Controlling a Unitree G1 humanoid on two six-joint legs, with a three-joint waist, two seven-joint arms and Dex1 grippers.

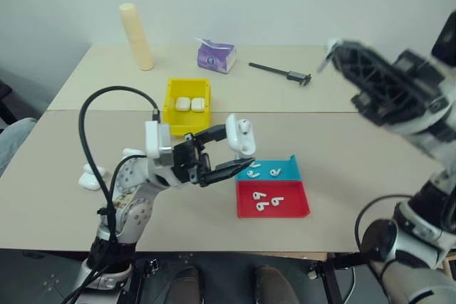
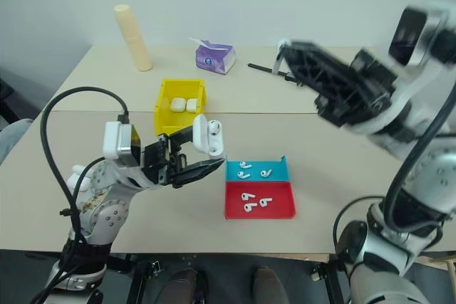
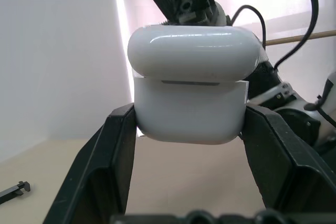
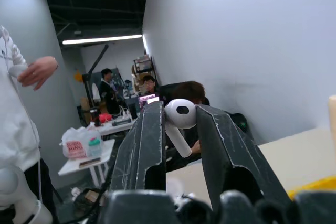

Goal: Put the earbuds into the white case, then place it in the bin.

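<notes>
The white case (image 1: 241, 135), glossy and round-cornered with its lid ajar, sat clamped between the two black fingers of the left gripper (image 1: 231, 149), lifted above the table (image 1: 342, 140). Up and to that gripper's right, the right gripper (image 4: 180, 129) was raised in the air, its scuffed fingers pinched on one earbud (image 4: 179, 119), a smooth white bulb with a short stem.

Just below and to the right of the left gripper lay a shallow teal tray (image 1: 291, 169) with three earbuds and, touching it on the near side, a shallow red tray (image 1: 299, 204) with three more. Beyond the left gripper stood the bright yellow bin (image 1: 171, 105), tall-walled, holding two closed white cases. Behind that gripper's arm, more white cases (image 1: 91, 178) rested near the table's left edge.

The surface was two matt beige tabletops butted together against a plain pale wall. On the far one were a cream foam cylinder (image 1: 136, 36), a purple tissue pack (image 1: 216, 55) and a black tool (image 1: 281, 71). The right wrist view showed a dim room with strip lights and several people.
</notes>
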